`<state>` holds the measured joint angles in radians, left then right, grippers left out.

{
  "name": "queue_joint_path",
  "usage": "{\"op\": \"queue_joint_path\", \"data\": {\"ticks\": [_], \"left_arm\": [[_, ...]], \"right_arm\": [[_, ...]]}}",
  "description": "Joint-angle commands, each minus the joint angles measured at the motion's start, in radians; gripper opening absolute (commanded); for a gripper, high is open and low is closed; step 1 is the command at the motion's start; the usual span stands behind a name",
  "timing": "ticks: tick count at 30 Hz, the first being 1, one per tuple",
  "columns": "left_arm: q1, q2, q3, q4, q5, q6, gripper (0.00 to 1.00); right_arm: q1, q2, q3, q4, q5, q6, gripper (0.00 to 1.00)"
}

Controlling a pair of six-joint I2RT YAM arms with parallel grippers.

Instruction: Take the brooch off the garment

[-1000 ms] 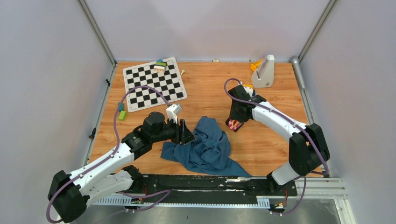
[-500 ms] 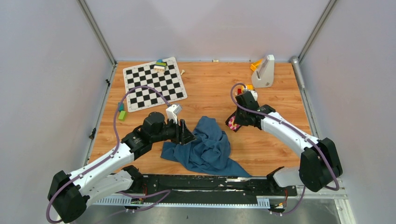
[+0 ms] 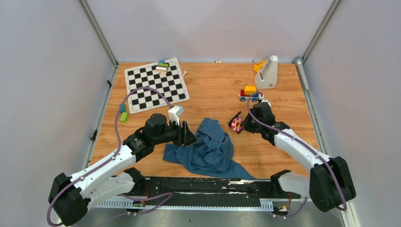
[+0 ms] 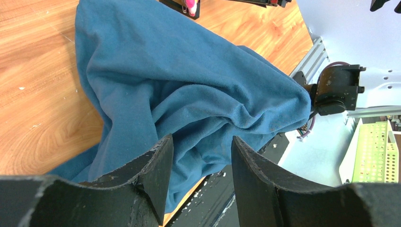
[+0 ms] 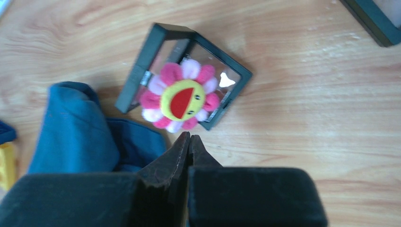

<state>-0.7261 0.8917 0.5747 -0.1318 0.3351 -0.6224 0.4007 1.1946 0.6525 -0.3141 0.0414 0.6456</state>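
Observation:
The brooch [image 3: 236, 124], a pink and white flower with a yellow and red centre, lies on an open black square frame [image 3: 232, 120] on the table, just right of the garment. In the right wrist view the brooch [image 5: 182, 99] sits just beyond my right gripper [image 5: 189, 138], which is shut, empty and not touching it. The teal-blue garment [image 3: 210, 147] lies crumpled at the table's middle front. My left gripper [image 3: 189, 135] is open at the garment's left edge. In the left wrist view its jaws stand apart [image 4: 201, 146] over the folds [image 4: 189, 80], holding nothing.
A chessboard [image 3: 156, 85] with small blocks [image 3: 162, 66] lies at the back left, a green block [image 3: 124, 116] beside it. A toy car [image 3: 249, 92] and a white stand [image 3: 268, 72] are at the back right. Grey walls enclose the table.
My right arm has drawn back to the right, away from over the brooch, uncovering the toy car. The brooch stays on the black frame. The left arm has not moved.

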Motion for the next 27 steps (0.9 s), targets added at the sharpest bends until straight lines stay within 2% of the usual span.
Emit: {"op": "queue_joint_path", "data": {"ticks": [1,27], "left_arm": [[-0.001,-0.007,0.007,0.008,0.011,0.009,0.56],[-0.001,-0.012,0.016,-0.009,0.001,0.009,0.55]], "right_arm": [[-0.008,-0.039,-0.017,0.196,-0.104,0.06,0.0],[-0.043,0.094,-0.003,0.286,-0.135,0.062,0.0]]}}
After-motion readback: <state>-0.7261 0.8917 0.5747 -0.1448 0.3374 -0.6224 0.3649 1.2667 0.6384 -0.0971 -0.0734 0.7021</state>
